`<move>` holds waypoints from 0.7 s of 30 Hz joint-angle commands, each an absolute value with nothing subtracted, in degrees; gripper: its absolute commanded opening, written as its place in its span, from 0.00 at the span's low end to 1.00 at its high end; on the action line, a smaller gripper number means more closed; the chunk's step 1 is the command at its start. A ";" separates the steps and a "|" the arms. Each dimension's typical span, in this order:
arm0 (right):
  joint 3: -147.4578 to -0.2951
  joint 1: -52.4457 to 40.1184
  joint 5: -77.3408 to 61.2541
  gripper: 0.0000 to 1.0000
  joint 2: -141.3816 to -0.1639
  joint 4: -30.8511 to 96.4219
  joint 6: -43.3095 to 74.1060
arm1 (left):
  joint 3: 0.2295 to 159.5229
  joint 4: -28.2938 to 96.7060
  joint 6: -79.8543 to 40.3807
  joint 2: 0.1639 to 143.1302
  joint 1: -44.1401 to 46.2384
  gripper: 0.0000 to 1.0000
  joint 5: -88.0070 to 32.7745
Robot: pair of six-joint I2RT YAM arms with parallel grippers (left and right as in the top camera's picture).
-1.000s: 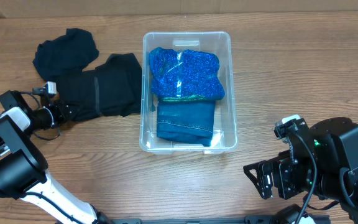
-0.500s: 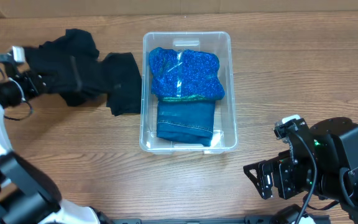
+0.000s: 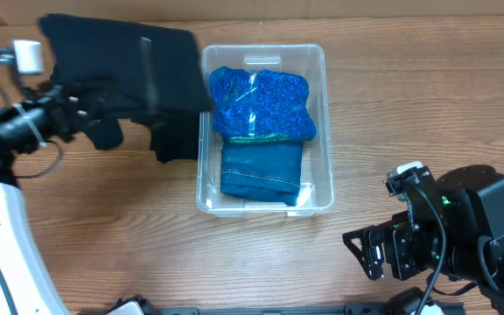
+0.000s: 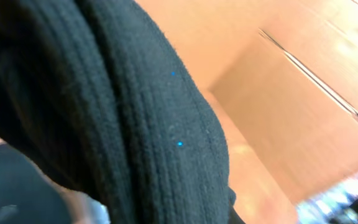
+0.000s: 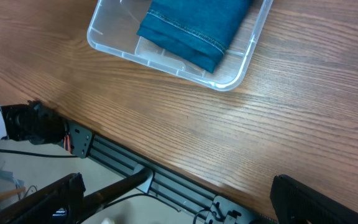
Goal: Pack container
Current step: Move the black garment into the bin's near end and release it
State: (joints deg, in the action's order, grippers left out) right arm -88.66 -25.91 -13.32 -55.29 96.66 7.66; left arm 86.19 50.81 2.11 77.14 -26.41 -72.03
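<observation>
Clear rectangular plastic container (image 3: 330, 149) stands mid-table, at three o'clock from the left gripper (image 3: 90, 105). That gripper is clenched on a black ribbed knit garment (image 3: 138, 70), whose edge reaches the container's ten o'clock rim. Inside lie a speckled blue folded garment (image 3: 261, 103) and folded blue denim (image 3: 261, 168). The right gripper (image 3: 363, 252) gapes empty at the container's five o'clock, well apart.

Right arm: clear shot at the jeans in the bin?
Probably yes. The container is open-topped, the jeans lie at its near end, and only bare table separates them from the right gripper.
</observation>
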 commanded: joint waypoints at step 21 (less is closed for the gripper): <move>-88.86 -25.87 -13.61 1.00 -54.81 96.49 7.64 | 59.61 20.71 -31.79 74.61 23.70 0.04 -40.10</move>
State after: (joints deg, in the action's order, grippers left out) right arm -88.66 -25.91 -13.32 -55.29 96.68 7.68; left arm 59.37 21.78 -26.00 75.55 20.16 -47.31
